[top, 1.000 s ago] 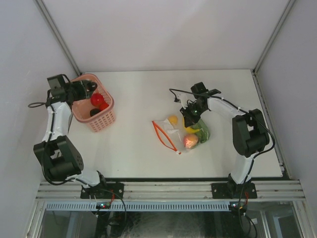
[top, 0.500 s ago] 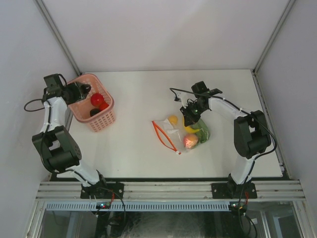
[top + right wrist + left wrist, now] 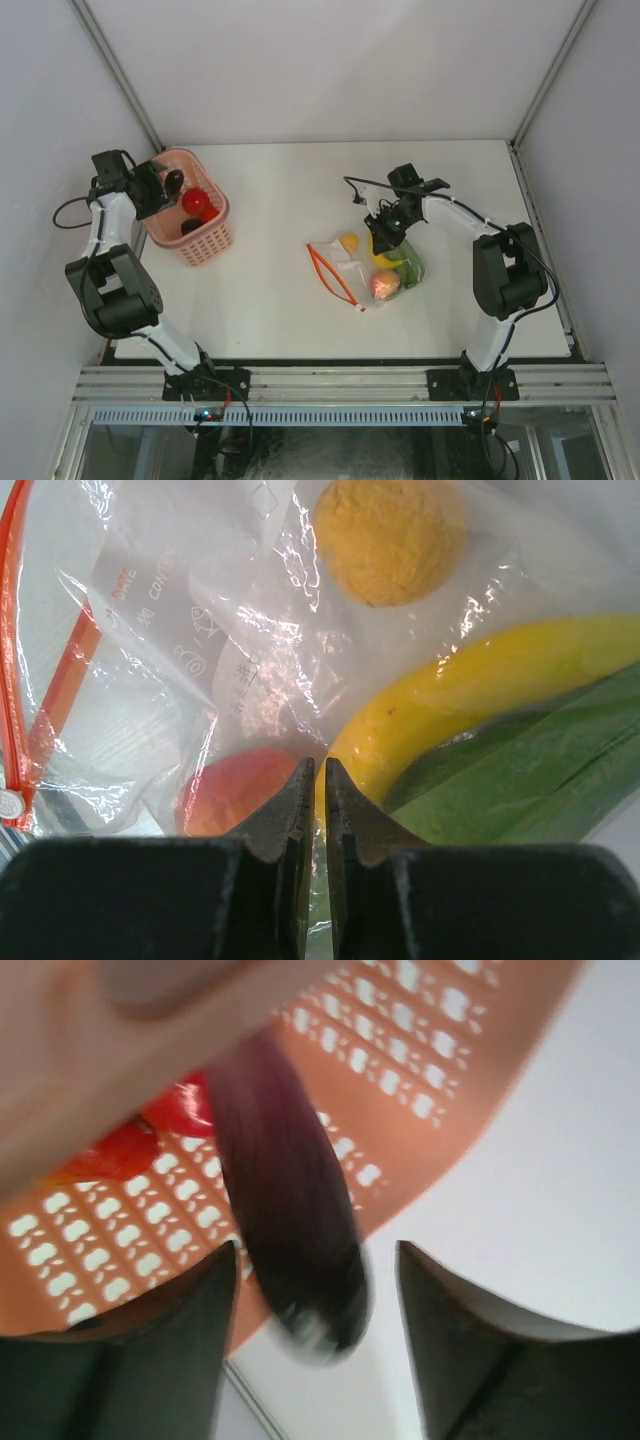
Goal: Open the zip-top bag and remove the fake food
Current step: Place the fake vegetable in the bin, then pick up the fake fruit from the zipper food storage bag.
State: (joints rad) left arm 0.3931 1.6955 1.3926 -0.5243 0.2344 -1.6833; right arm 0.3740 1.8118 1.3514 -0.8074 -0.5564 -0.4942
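Observation:
The clear zip-top bag (image 3: 352, 262) lies at mid-table, its red-orange zipper strip (image 3: 330, 272) toward the left. It holds an orange round piece (image 3: 390, 540), a yellow banana (image 3: 480, 680), a green leafy piece (image 3: 540, 780) and a red-peach piece (image 3: 235, 790). My right gripper (image 3: 383, 232) is shut, held above the bag over the banana. My left gripper (image 3: 165, 185) is open above the pink basket (image 3: 212, 240). The purple eggplant (image 3: 285, 1200) shows blurred between its fingers (image 3: 150, 1360), touching neither.
The pink basket at the far left holds red pieces (image 3: 197, 202) and a dark piece (image 3: 190, 227); its perforated wall (image 3: 420, 1080) fills the left wrist view. The enclosure walls stand close behind the left arm.
The left wrist has shifted slightly back and left over the basket's rim. The eggplant is blurred with motion between the open fingers. The right arm and the bag have not moved.

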